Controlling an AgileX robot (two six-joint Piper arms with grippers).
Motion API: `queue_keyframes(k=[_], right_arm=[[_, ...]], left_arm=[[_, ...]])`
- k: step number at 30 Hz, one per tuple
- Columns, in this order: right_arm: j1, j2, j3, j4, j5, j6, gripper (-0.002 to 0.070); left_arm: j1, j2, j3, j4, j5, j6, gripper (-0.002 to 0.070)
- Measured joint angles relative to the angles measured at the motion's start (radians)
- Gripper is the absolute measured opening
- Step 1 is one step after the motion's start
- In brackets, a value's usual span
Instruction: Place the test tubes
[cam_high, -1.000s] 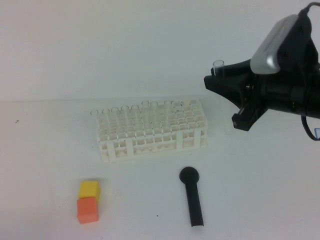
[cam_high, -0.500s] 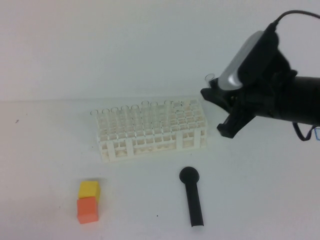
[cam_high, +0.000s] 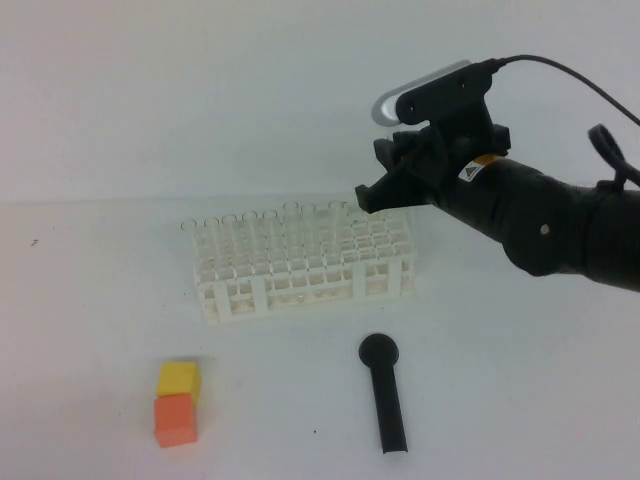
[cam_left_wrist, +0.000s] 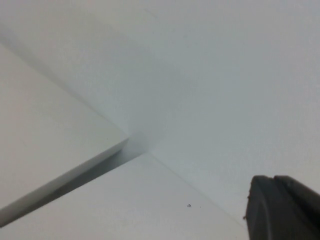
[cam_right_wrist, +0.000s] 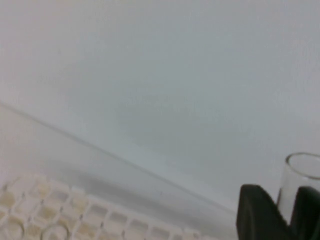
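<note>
A white test tube rack (cam_high: 300, 262) holding several clear tubes stands mid-table. My right gripper (cam_high: 378, 185) hovers just above the rack's far right corner, its fingers pointing left. In the right wrist view the right gripper (cam_right_wrist: 282, 199) is shut on a clear test tube (cam_right_wrist: 301, 172), whose open rim sticks out past the black fingers (cam_right_wrist: 256, 212). The rack (cam_right_wrist: 45, 220) shows below it in that view. The held tube is hidden by the gripper in the high view. My left gripper (cam_left_wrist: 280, 186) appears only in the left wrist view, shut, with nothing in it, facing a white wall.
A black spoon-like tool (cam_high: 385, 392) lies in front of the rack's right end. A yellow block (cam_high: 178, 378) and an orange block (cam_high: 175, 419) sit together at the front left. The white wall rises behind the table.
My right arm has swung left from just right of the rack to above the rack's right end, carrying the tube and turning its wrist.
</note>
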Motion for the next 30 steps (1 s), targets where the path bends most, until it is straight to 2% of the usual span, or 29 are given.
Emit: queue_keyframes(k=[5,9,12,23,30], right_arm=[[0.002,0.047,-0.002,-0.370,-0.205,0.373,0.0122],[0.005,0.119,-0.002,-0.417,-0.379,0.538,0.0122],[0.005,0.173,-0.002,-0.407,-0.438,0.579,0.0122],[0.005,0.214,-0.002,-0.460,-0.449,0.628,0.0122],[0.005,0.179,-0.002,-0.480,-0.374,0.635,0.0122]], left_arm=[[0.000,0.000,0.000,0.085,0.000,0.000,-0.0001],[0.000,0.000,0.000,0.139,0.000,0.000,-0.0001],[0.000,0.000,0.000,0.155,0.000,0.000,-0.0001],[0.000,0.000,0.000,0.155,0.002,0.022,-0.0001],[0.000,0.000,0.000,0.163,0.000,0.022,-0.0001]])
